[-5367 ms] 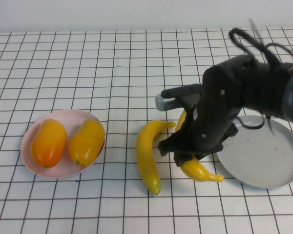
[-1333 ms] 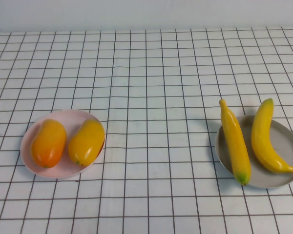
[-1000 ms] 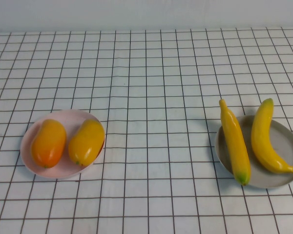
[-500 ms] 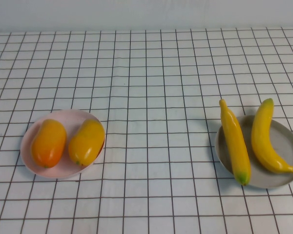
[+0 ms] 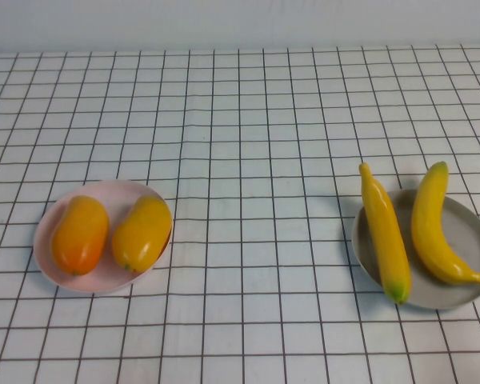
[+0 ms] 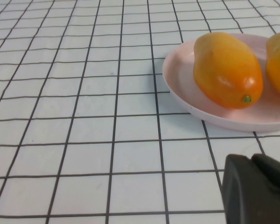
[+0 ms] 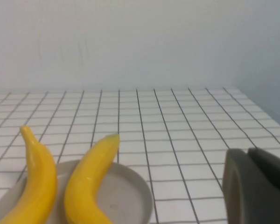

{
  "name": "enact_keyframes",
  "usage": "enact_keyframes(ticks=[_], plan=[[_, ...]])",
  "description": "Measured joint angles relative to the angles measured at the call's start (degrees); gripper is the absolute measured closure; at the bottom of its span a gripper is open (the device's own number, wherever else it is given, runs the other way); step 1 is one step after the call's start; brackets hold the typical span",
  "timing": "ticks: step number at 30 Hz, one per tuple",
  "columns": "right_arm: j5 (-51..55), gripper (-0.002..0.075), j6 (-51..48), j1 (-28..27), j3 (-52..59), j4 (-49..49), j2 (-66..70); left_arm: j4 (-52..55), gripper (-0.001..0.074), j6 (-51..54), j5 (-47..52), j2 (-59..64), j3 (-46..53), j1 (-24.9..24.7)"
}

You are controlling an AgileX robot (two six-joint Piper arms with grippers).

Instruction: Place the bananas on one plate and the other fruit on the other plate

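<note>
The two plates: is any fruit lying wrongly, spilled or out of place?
Nothing stands out. Both bananas lie on the grey plate, tips overhanging the rim; both mangoes lie on the pink plate. The left gripper and right gripper are shut, off the table.

Open cloth point(image 5: 256, 208) between plates — unobstructed

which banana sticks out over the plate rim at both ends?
The left banana, nearer the pink plate: straighter, both tips overhang the grey plate. The right banana overhangs only at its far tip.
</note>
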Motion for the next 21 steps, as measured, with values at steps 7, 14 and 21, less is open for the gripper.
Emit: enact_keyframes(ticks=[7,14,21], plan=[[9.07,0.0741,-0.36,-0.78,0.0,0.67,0.0,0.0,0.0738,0.0,0.0,0.0,0.0,0.0],[14.88,0.0741,-3.48,-0.78,0.22,0.67,0.0,0.0,0.0738,0.0,0.0,0.0,0.0,0.0],[15.24,0.0741,-8.74,-0.78,0.22,0.77,0.0,0.0,0.0738,0.0,0.0,0.0,0.0,0.0]])
